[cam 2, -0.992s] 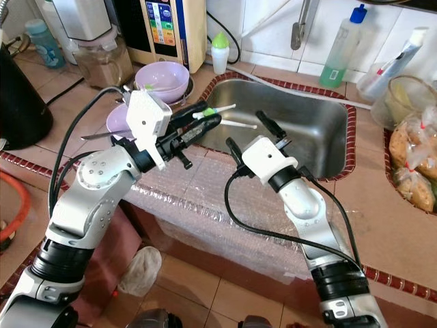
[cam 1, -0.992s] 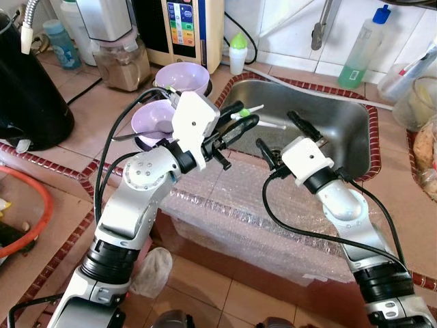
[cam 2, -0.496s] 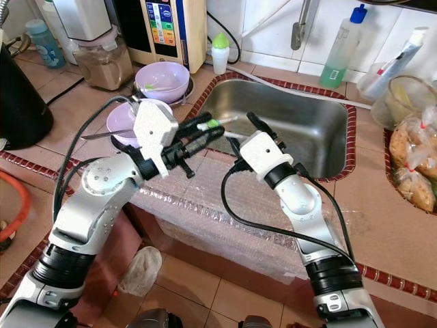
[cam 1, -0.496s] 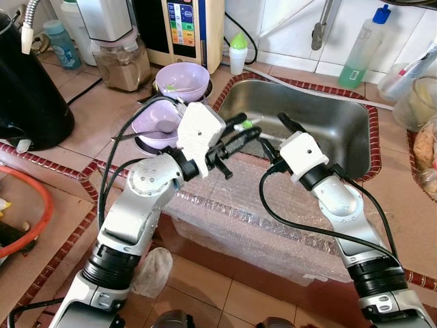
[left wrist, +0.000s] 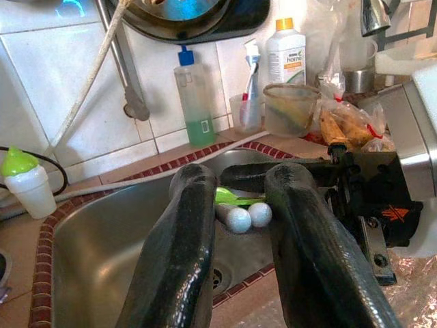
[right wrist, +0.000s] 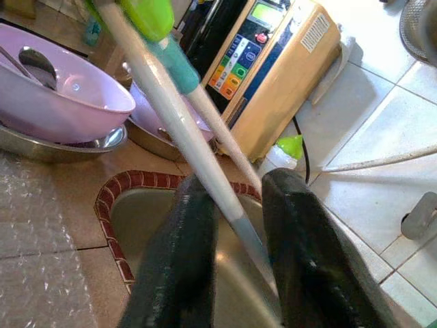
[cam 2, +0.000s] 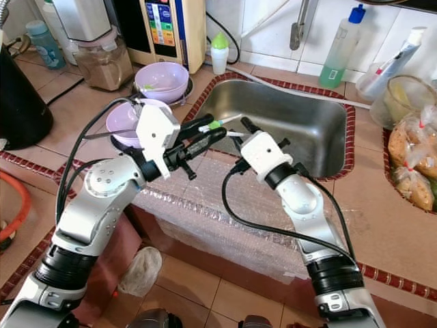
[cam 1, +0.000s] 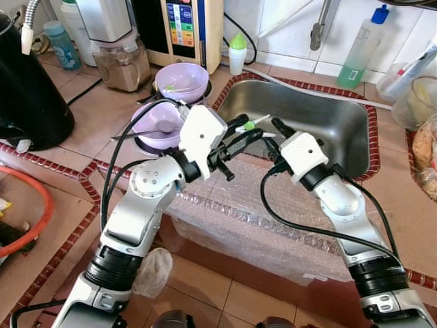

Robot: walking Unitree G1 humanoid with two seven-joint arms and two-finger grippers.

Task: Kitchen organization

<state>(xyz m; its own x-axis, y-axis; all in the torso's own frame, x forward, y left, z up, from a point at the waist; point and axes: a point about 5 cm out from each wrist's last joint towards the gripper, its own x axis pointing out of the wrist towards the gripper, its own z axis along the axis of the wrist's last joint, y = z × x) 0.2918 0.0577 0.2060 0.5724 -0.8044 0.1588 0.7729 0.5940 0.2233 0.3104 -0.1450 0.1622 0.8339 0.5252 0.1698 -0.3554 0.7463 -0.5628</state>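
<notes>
My left gripper (cam 1: 246, 131) is shut on two white sticks (cam 1: 258, 121) with a green piece, held over the near left rim of the steel sink (cam 1: 341, 123). Their rounded ends (left wrist: 240, 217) show between the left fingers (left wrist: 184, 260) in the left wrist view. My right gripper (cam 1: 273, 134) faces the left one from the right, open. The free lengths of the sticks (right wrist: 184, 130) pass between its fingers (right wrist: 293, 239) without a clear grip.
Two purple bowls (cam 1: 183, 76) (cam 1: 153, 116) stand left of the sink, the nearer one with a spoon in it. Bubble wrap (cam 1: 232, 219) drapes over the counter's front edge. A green soap bottle (cam 1: 358, 48) and a small green-capped bottle (cam 1: 237, 53) stand behind the sink.
My right gripper has barely moved, and its fingers still straddle the sticks. The left gripper has shifted slightly right with the sticks.
</notes>
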